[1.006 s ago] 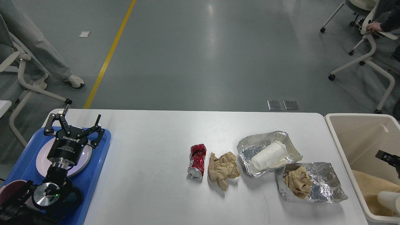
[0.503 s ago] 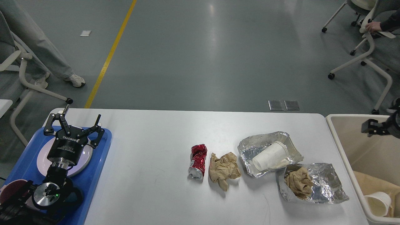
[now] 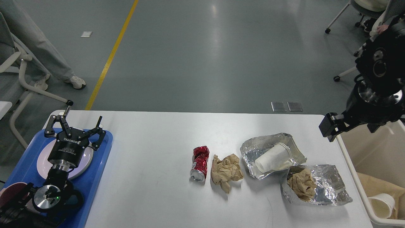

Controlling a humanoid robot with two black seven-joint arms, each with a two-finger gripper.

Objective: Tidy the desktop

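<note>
The white desktop (image 3: 152, 148) carries a crushed red can (image 3: 199, 163), a crumpled brown paper wad (image 3: 226, 171), a foil tray (image 3: 253, 148) with a white paper cup (image 3: 273, 156) lying in it, and a second foil tray (image 3: 332, 186) holding another brown paper wad (image 3: 300, 183). My left gripper (image 3: 76, 122) stands open and empty over the blue tray at the left. My right gripper (image 3: 351, 126) hangs open and empty above the desktop's right end, at the bin's rim.
A blue tray (image 3: 98, 164) at the left holds a white plate (image 3: 41, 160). Off the right end stands a beige bin (image 3: 351, 164) with a white cup (image 3: 381, 205) and brown paper inside. Office chairs and a person's legs stand on the floor beyond.
My right arm has risen out of the beige bin and swung left toward the desktop's right end. A white cup now lies in the bin. The left arm has stayed still.
</note>
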